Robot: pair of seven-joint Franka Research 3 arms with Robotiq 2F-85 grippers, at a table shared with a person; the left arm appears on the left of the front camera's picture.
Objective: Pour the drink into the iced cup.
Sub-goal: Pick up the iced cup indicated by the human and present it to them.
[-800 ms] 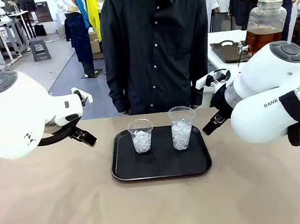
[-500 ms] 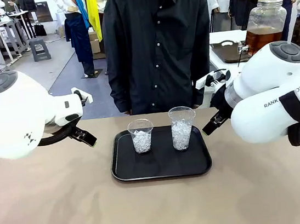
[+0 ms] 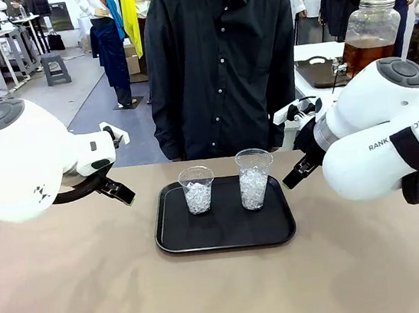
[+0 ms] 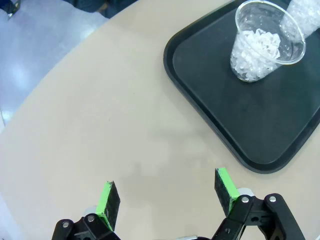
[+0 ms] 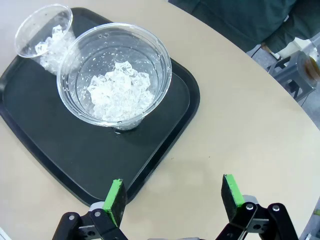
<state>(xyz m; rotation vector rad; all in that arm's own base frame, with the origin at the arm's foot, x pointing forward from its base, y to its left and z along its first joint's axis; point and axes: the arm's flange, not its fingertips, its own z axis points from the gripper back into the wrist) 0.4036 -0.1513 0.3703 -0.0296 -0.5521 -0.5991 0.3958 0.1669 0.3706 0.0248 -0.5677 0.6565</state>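
Two clear plastic cups of ice stand on a black tray [image 3: 228,235] at the table's middle: a shorter iced cup [image 3: 197,190] [image 4: 265,47] on the left and a taller iced cup [image 3: 254,179] [image 5: 116,80] on the right. Amber-brown liquid, the drink [image 3: 362,55], sits in a big glass jar on a side table at the back right. My left gripper [image 3: 119,190] [image 4: 166,187] hangs open left of the tray, holding nothing. Right of the tray, my right gripper [image 3: 294,174] [image 5: 172,186] is open and holds nothing as well.
A person in a dark shirt [image 3: 219,55] stands at the table's far edge, right behind the tray, hands out of sight. The tan tabletop [image 3: 227,293] lies bare in front of the tray. A dark tray [image 3: 318,71] lies beside the jar.
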